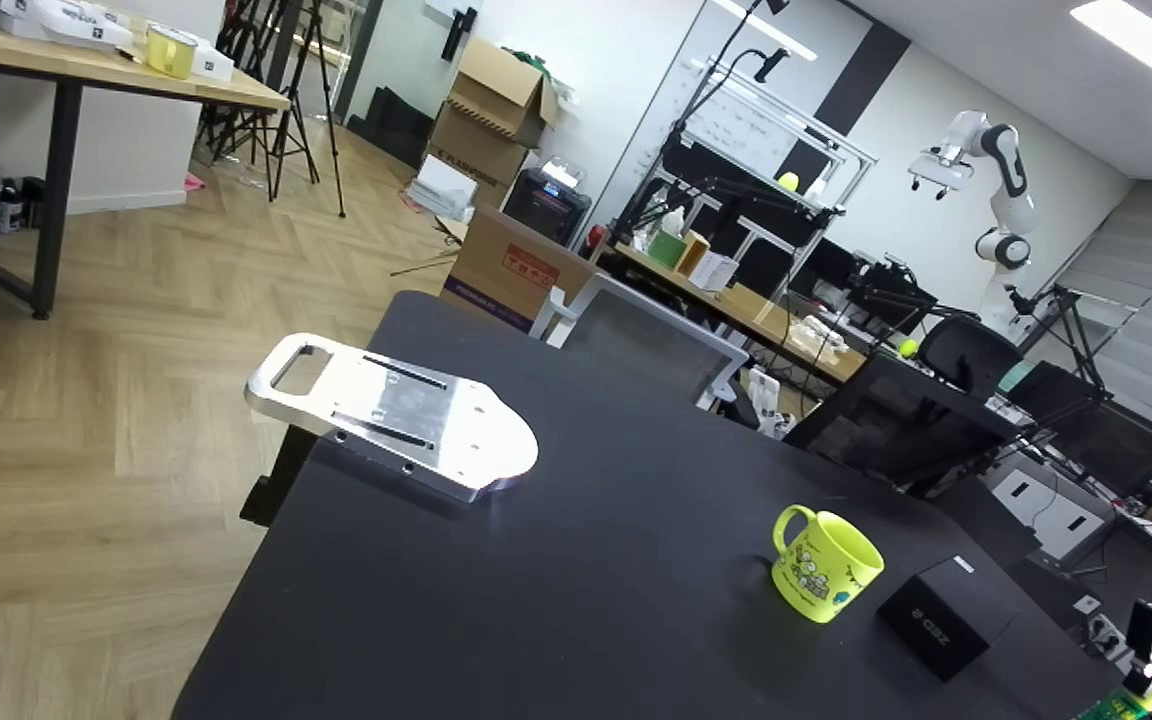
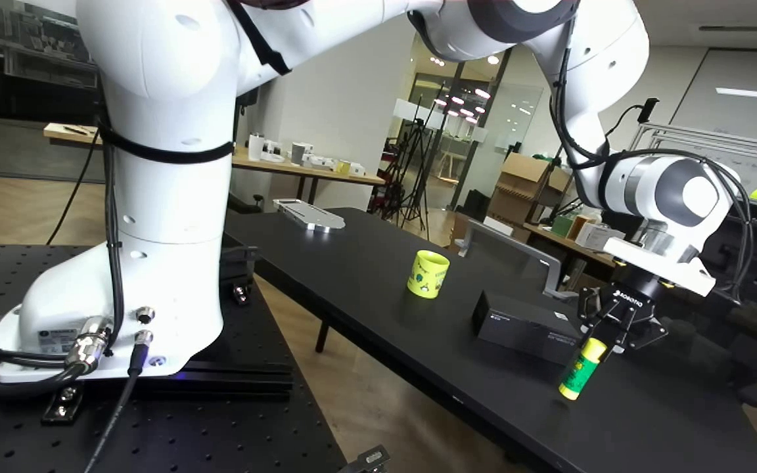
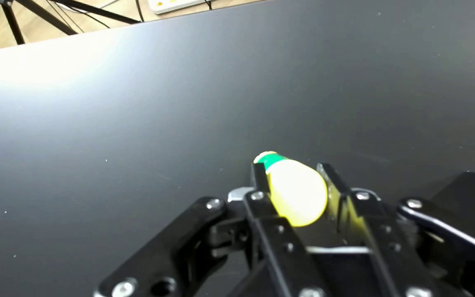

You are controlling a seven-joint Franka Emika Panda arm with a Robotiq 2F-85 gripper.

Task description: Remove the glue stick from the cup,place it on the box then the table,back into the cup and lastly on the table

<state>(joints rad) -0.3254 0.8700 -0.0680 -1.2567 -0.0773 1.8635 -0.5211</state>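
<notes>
The gripper pinches the glue stick by its upper yellow end, a finger on either side, and holds it tilted, in from the long edges of the black table, near the box but apart from it. Whether its lower end touches the table is hard to judge. The cup stands upright between the long edges, well away. A metal plate juts past a short edge.

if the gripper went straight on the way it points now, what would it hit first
Probably the table: the gripper slants down toward that black top, and the glue stick it holds would likely touch first. The gap below the stick is hard to judge.
</notes>
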